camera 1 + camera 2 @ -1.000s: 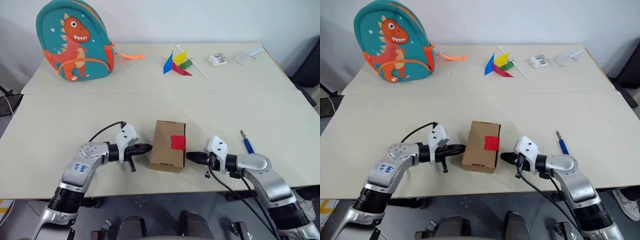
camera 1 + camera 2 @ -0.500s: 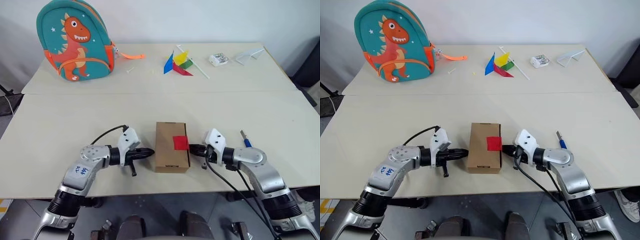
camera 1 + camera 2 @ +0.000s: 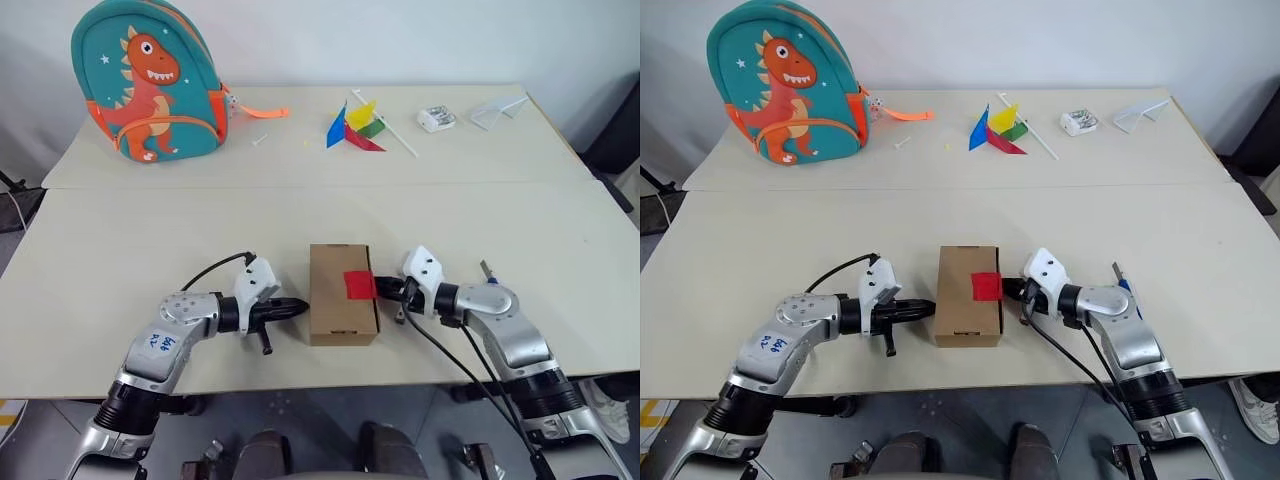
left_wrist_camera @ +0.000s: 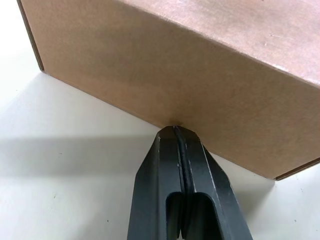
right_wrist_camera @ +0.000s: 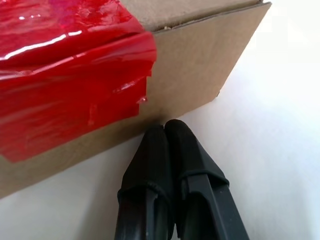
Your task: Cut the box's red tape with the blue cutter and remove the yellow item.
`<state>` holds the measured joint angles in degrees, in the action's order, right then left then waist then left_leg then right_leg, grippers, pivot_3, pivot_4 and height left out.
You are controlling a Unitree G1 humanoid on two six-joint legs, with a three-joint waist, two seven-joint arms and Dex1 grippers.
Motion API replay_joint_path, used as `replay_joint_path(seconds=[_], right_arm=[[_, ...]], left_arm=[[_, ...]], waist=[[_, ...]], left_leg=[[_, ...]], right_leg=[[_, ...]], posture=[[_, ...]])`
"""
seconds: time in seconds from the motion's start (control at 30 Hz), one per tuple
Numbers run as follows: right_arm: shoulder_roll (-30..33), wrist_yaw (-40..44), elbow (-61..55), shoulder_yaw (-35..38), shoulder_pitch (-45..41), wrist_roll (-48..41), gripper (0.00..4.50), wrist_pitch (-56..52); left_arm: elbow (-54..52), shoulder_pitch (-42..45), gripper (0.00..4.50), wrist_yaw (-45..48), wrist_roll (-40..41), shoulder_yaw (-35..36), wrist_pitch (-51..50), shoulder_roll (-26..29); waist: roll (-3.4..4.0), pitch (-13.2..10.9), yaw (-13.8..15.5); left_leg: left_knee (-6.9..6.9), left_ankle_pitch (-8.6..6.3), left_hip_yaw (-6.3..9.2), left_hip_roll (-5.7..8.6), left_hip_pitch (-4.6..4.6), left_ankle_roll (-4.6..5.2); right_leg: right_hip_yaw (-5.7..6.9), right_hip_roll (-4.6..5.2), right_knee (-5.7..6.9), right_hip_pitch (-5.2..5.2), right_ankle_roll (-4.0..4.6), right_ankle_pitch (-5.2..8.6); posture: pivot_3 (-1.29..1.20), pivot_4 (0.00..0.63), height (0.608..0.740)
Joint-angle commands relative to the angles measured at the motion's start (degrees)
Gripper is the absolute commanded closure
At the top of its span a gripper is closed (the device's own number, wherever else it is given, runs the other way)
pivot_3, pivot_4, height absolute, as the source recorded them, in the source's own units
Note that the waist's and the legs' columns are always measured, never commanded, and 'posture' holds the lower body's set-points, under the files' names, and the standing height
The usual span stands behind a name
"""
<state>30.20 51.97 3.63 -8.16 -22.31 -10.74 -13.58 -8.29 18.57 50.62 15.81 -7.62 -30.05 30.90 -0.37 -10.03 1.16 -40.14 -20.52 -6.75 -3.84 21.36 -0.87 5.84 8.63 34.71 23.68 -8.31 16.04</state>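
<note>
I have the box [image 3: 343,294] sitting near the front edge of the desk [image 3: 150,250], flaps shut, with the red tape [image 3: 358,285] on its top toward the right side and folding down over that edge. My left gripper [image 3: 300,305] has its fingers pressed together, and in the left wrist view the tips touch the box's left wall low down, near the desk. My right gripper [image 3: 382,290] is also closed, fingers together, its tips against the box's right wall just below the tape; the right wrist view shows the tape wrinkled and glossy right above them. So the box sits between the two closed grippers, neither of them clamped on anything.

The cutter [image 3: 489,277] lies on the desk to the right of my right arm, partly hidden behind it, untouched.

At the back of the desk I see a dinosaur backpack [image 3: 148,82], a pinwheel [image 3: 358,127] and a small clear packet [image 3: 436,119].
</note>
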Motion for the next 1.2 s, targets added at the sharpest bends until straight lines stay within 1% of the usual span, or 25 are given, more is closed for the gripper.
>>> replay_joint_path(seconds=[0.03,0.07,0.1,0.2,0.23,0.27,0.33,0.4,0.47,0.5,0.53,0.57,0.73,0.77,0.83,1.0,1.1,1.2], right_arm=[[4.7,1.9,-7.5,5.6,2.9,-4.1,4.4,-3.1],[5.8,2.4,-9.8,7.1,3.8,-6.1,4.4,-5.4],[8.1,3.1,-13.7,10.1,5.2,-10.6,4.4,-11.7],[12.4,3.2,-21.1,14.9,7.6,-18.2,3.81,-22.3],[13.5,2.3,-22.8,16.3,7.8,-20.5,3.47,-26.4],[14.6,0.3,-25.3,18.7,7.6,-24.2,3.09,-32.8],[15.2,-4.3,-28.5,22.9,6.2,-30.6,2.4,-43.6],[14.1,-10.2,-30.0,26.2,2.6,-36.6,1.7,-56.1],[11.1,-15.8,-30.5,28.9,-3.2,-39.7,0.93,-70.6],[9.8,-17.7,-30.7,29.7,-5.2,-40.3,0.62,-75.2],[8.8,-20.8,-29.5,30.2,-6.8,-42.9,0.25,-77.8],[8.3,-23.6,-28.5,30.5,-7.5,-45.4,0.05,-78.7],[6.5,-38.6,-23.6,29.5,-10.7,-55.1,0.05,-78.9],[5.3,-42.6,-21.7,29.8,-11.1,-57.7,0.05,-78.9],[3.9,-49.1,-18.8,29.7,-11.7,-62.4,0.05,-78.9],[0.1,-61.7,-15.6,28.4,-13.1,-72.6,0.05,-78.7],[1.2,-67.9,-14.5,25.9,-12.3,-78.7,0.05,-75.8],[2.8,-73.2,-13.9,21.8,-11.5,-85.4,0.05,-71.3]], left_arm=[[-0.4,-1.4,4.5,2.0,1.1,4.3,2.8,3.8],[0.0,-1.8,4.5,3.0,1.7,5.6,3.8,4.9],[1.3,-2.1,4.5,4.8,2.6,7.7,5.8,6.5],[4.1,-2.4,4.5,8.5,4.7,11.6,11.4,8.3],[4.9,-2.2,4.5,9.8,5.0,12.1,12.7,8.8],[5.4,-0.7,4.5,12.0,7.3,13.2,12.9,8.8],[5.8,2.1,4.5,15.2,11.3,14.2,10.7,8.9],[6.1,6.0,4.5,16.0,12.5,12.9,10.0,7.7],[5.9,10.3,4.5,16.1,12.2,10.2,10.0,5.6],[5.9,11.4,4.5,16.1,12.1,9.4,9.9,4.9],[5.7,12.7,4.5,16.6,11.9,8.1,10.2,3.7],[5.6,13.5,4.5,16.9,11.9,7.3,10.3,3.0],[7.1,17.5,4.5,17.7,9.9,1.7,10.1,-1.0],[7.8,17.8,4.5,17.7,9.0,0.6,10.5,-1.5],[9.0,18.3,4.5,17.6,7.3,-1.4,10.9,-2.1],[10.5,18.6,4.5,16.0,4.1,-3.8,10.7,-2.7],[10.2,18.4,4.5,16.3,3.9,-3.8,10.2,-2.4],[10.2,18.0,4.5,16.1,3.1,-3.7,10.5,-1.8]], waist=[[0.0,0.0,0.0],[0.0,0.0,0.0],[0.01,0.0,0.0],[0.03,0.0,0.1],[0.03,0.0,0.1],[0.03,0.0,0.1],[0.01,0.0,0.2],[0.01,0.0,0.4],[0.01,0.0,0.3],[0.02,0.0,0.3],[0.02,0.0,0.2],[0.02,0.0,0.2],[0.01,0.0,0.2],[0.0,0.0,0.2],[0.0,0.0,0.1],[0.0,0.0,-0.2],[0.0,0.0,-0.2],[0.0,0.0,0.0]], left_leg=[[0.01,0.0,0.01,0.0,0.0,0.0],[0.05,-0.01,0.0,0.0,0.0,-0.01],[0.08,-0.01,0.0,0.0,0.0,-0.01],[0.08,-0.01,0.0,-0.02,0.01,-0.01],[0.08,-0.01,0.0,-0.02,0.01,-0.01],[0.08,-0.02,-0.02,-0.02,0.0,-0.01],[0.06,-0.03,-0.02,-0.02,0.01,0.01],[0.03,-0.03,0.02,-0.02,0.03,0.01],[-0.02,-0.03,0.01,-0.02,0.05,0.01],[-0.02,-0.03,0.0,-0.02,0.04,0.01],[-0.02,-0.03,0.0,-0.02,0.04,0.01],[0.01,-0.03,0.0,-0.02,0.04,0.01],[0.19,-0.05,-0.05,-0.02,0.09,-0.03],[0.17,-0.05,-0.11,-0.01,0.11,-0.03],[0.15,-0.05,-0.12,-0.02,0.08,-0.03],[0.15,-0.05,-0.16,-0.02,0.1,-0.03],[0.16,-0.05,-0.14,-0.02,0.11,-0.03],[0.16,-0.05,-0.13,-0.02,0.12,-0.02]], right_leg=[[0.0,0.0,0.0,0.0,0.0,0.0],[0.0,0.0,-0.04,0.02,0.0,0.0],[0.01,0.0,-0.03,0.03,0.0,0.0],[0.03,0.0,-0.04,0.05,0.03,0.01],[0.03,0.0,-0.06,0.04,0.03,0.02],[0.02,0.0,-0.07,0.04,0.04,0.02],[0.02,0.01,-0.07,0.03,0.05,0.02],[0.04,0.01,-0.04,0.03,0.06,0.02],[0.03,0.02,-0.03,0.03,0.07,0.01],[0.02,0.02,-0.02,0.03,0.08,0.01],[0.02,0.02,-0.01,0.03,0.08,0.0],[0.03,0.01,0.01,0.04,0.08,0.0],[0.12,0.01,-0.04,0.16,0.07,0.0],[0.12,0.01,-0.09,0.17,0.06,0.0],[0.11,0.01,-0.09,0.14,0.06,0.0],[0.1,0.01,-0.1,0.17,0.06,0.0],[0.1,0.01,-0.1,0.18,0.06,0.0],[0.11,0.01,-0.1,0.18,0.05,0.0]], posture=[[0.0,0.15,0.74],[0.0,0.15,0.74],[0.0,0.15,0.74],[0.0,0.15,0.74],[0.0,0.15,0.74],[0.0,0.15,0.74],[0.0,0.15,0.74],[0.0,0.15,0.74],[0.0,0.15,0.74],[0.0,0.15,0.74],[0.0,0.15,0.74],[0.0,0.15,0.74],[0.0,0.15,0.74],[0.0,0.15,0.74],[0.0,0.15,0.74],[0.0,0.15,0.74],[0.0,0.15,0.74],[0.0,0.15,0.74]])
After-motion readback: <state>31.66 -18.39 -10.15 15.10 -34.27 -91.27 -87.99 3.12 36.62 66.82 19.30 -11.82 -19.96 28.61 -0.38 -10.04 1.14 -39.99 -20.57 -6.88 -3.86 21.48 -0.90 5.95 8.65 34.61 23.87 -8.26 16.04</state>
